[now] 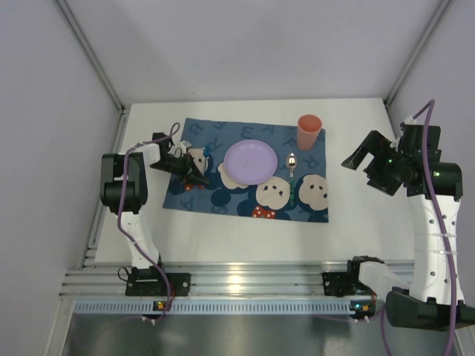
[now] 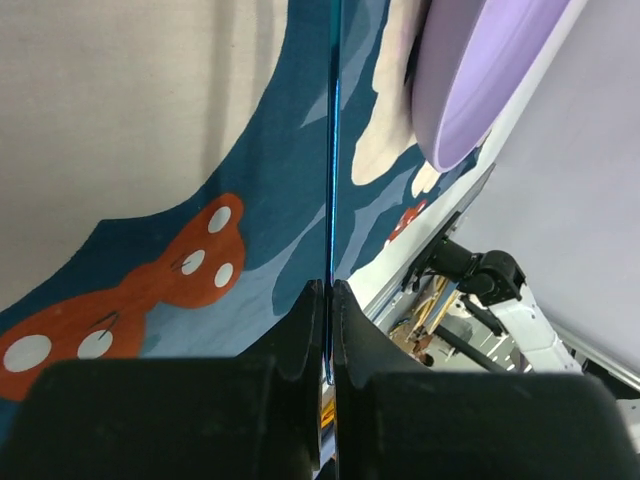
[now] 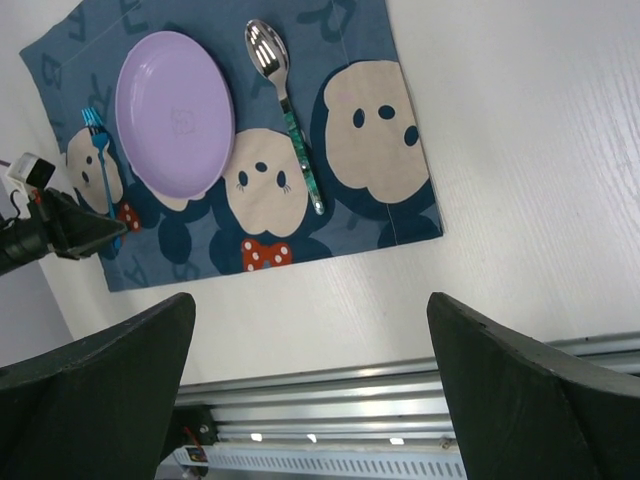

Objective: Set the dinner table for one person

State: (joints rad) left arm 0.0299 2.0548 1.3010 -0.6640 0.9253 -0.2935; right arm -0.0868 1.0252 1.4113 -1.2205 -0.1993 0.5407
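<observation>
The white dinner table carries a dark-blue cartoon-mouse placemat. On the mat lie a purple plate, a spoon with a green handle to its right, and an orange cup at the far right corner. My left gripper is low over the mat's left part, shut on the thin blue fork. In the left wrist view the jaws pinch the fork's handle edge-on. My right gripper is open and empty, raised right of the mat.
The ribbed aluminium rail runs along the near edge. Grey walls close in the left, back and right sides. The right wrist view shows the plate, spoon, fork and bare tabletop.
</observation>
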